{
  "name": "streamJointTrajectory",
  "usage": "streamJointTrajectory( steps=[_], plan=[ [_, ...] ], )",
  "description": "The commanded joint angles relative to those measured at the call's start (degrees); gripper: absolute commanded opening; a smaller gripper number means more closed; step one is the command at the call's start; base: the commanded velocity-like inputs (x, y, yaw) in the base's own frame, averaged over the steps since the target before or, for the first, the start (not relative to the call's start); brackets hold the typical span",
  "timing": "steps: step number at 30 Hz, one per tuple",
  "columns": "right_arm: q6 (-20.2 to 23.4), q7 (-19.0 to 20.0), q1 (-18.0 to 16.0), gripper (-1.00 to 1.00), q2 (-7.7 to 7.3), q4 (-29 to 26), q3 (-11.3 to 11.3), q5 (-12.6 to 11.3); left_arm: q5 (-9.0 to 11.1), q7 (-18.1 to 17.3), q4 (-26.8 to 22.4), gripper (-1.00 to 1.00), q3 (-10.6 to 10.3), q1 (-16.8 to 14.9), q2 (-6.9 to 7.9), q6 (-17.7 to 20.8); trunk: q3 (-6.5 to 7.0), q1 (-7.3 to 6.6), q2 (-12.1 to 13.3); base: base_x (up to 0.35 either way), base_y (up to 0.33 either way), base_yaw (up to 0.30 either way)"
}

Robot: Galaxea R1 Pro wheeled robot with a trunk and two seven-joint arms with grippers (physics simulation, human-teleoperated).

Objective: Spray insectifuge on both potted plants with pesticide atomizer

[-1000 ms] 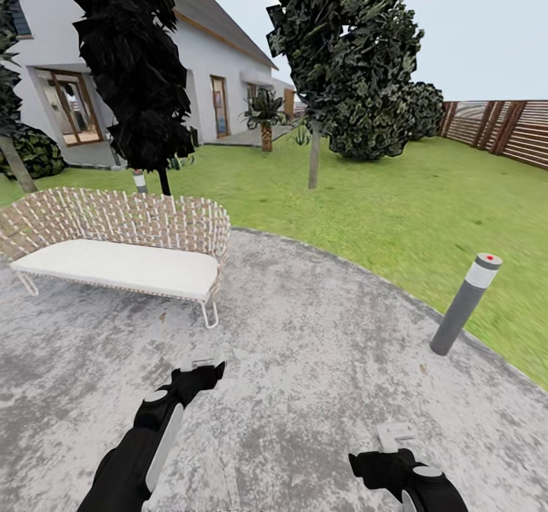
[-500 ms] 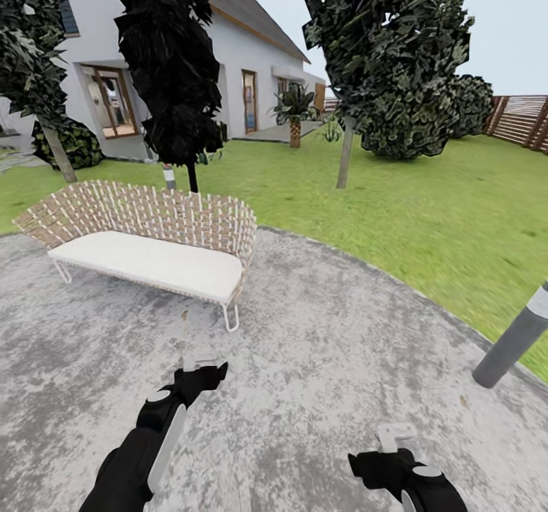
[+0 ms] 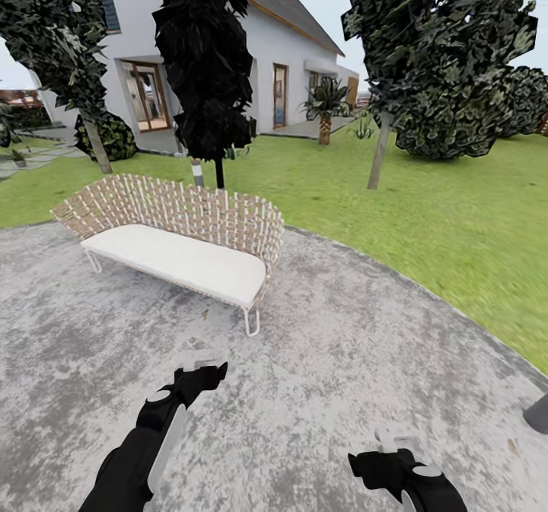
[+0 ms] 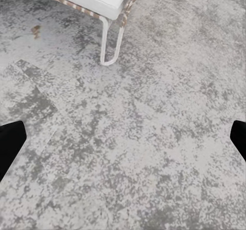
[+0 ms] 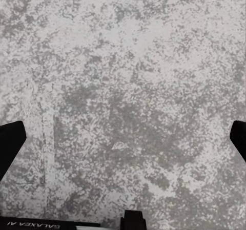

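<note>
Both hands hang low over the grey paving (image 3: 342, 329), the left hand (image 3: 199, 361) and right hand (image 3: 396, 442) spread wide and empty. A wicker sofa (image 3: 179, 242) stands far left; beyond lies the garden lawn (image 3: 426, 223). The atomizer, as far as I can make out, is nowhere among this.

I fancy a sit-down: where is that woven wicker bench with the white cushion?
In the head view the woven wicker bench with the white cushion stands on the grey paving, ahead and left of the robot, before a dark tree.
</note>
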Motion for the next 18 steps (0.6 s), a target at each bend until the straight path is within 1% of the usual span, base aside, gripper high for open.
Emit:
streamJointTrajectory(
  steps=[1, 18],
  plan=[
    [0.28, 0.02, -0.02, 1.0, -0.03, -0.08, 0.06, 0.04, 0.56, 0.04, -0.05, 1.0, 0.04, -0.04, -0.01, 0.31, -0.12, 0.01, -0.03, 0.094, 0.0, 0.223],
    [0.28, 0.02, -0.02, 1.0, 0.18, -0.08, 0.32, 0.04, 0.59, 0.07, -0.05, 1.0, -0.02, -0.04, -0.01, 0.31, -1.2, 0.01, -0.03, 0.01, 0.0, 0.223]
  ],
)
